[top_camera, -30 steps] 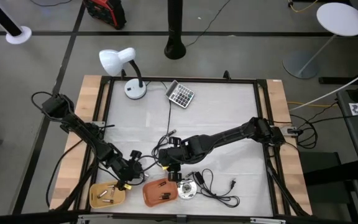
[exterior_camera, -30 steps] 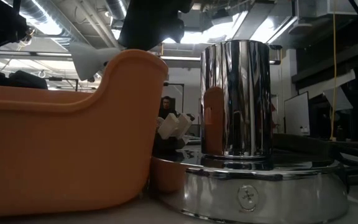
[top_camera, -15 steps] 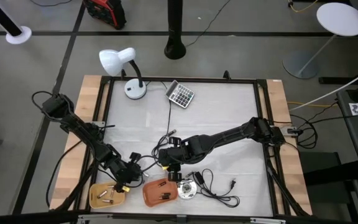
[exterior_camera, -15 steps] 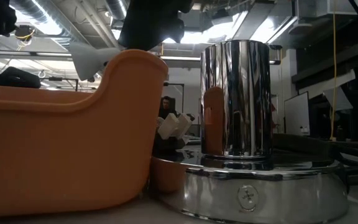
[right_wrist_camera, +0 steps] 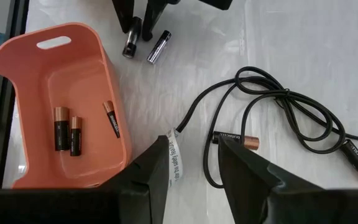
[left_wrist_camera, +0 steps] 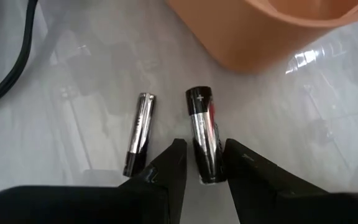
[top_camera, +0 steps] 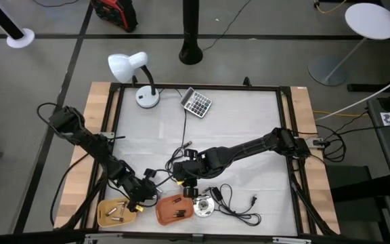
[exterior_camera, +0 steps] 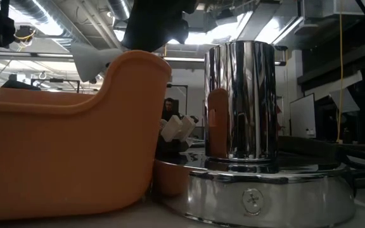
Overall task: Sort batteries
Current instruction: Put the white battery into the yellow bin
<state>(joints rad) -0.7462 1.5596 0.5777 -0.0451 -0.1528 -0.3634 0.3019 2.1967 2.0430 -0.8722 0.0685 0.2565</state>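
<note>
My left gripper (left_wrist_camera: 202, 163) is open and low over the table, just beyond the two trays (top_camera: 137, 200). A thick black battery (left_wrist_camera: 204, 134) lies flat on the table with its near end between the fingertips, a narrow gap on each side. A thin silvery battery (left_wrist_camera: 138, 132) lies beside it. The right wrist view shows both, the thick battery (right_wrist_camera: 131, 37) and the thin battery (right_wrist_camera: 157, 46). Three batteries (right_wrist_camera: 73, 130) lie in the orange tray (right_wrist_camera: 27, 74). Several lie in the yellow tray (top_camera: 117, 213). A copper-ended battery (right_wrist_camera: 238, 140) lies by the cable. My right gripper (right_wrist_camera: 194, 165) hangs open above the orange tray's edge.
A black cable (right_wrist_camera: 291, 106) with plugs loops on the table right of the orange tray. A chrome cylinder on a round base (exterior_camera: 239, 101) stands beside that tray. A white desk lamp (top_camera: 131, 68) and a calculator (top_camera: 196, 103) sit at the far edge.
My left arm has moved a little toward the near edge, bringing its gripper closer to the trays. My right arm has kept still.
</note>
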